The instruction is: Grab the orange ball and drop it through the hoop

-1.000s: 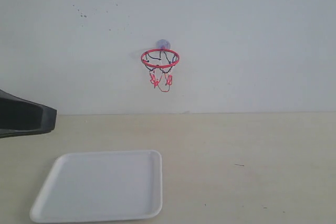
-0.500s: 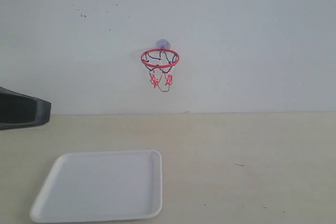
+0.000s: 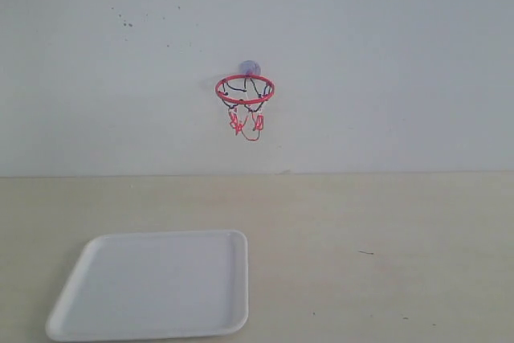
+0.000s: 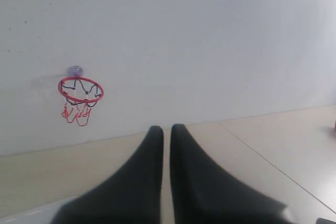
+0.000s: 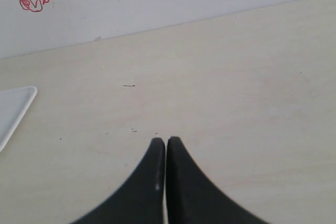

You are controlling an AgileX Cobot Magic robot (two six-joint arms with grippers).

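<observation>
A pale wall (image 3: 385,46) carries the hoop (image 3: 245,91), its red ring level and its net hanging. The beige table (image 3: 385,230) lies below the hoop. A white tray (image 3: 152,285) rests there, lower and leftward of the hoop in the exterior view. The left gripper (image 4: 167,129), pincers together and empty, faces the hoop. The right gripper (image 5: 166,141), likewise closed on nothing, points along the table beneath it.

My view of the hoop (image 3: 244,103): mounted on the white wall (image 3: 385,54)
I see it held by a round greyish mount (image 3: 249,66), well above the counter (image 3: 385,214). Its thin red ring sits level and juts out from the wall. A sparse black-and-red string net hangs slack beneath the ring, with its red loops dangling lowest.
</observation>
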